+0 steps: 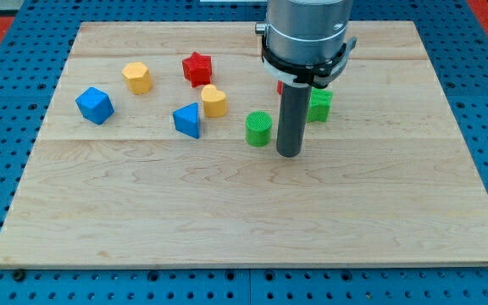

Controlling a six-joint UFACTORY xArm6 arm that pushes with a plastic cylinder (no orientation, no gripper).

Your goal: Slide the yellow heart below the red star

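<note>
Fig.: wooden table w/ blocks, seen from the one camera. End effector is a plain dark rod, no jaws, so nothing is grasped or clenched; my tip rests on the table just to the view's right of the green cylinder, a narrow gap between them. Yellow heart sits just below and slightly to the view's right of the red star, near but apart from it, and touching or nearly touching the blue triangular block at its lower left. Farther to the view's left: yellow hexagon-like block and blue cube-like block. Behind the rod: green block, shape partly hidden, and a sliver of a red block, shape not discernible.
</note>
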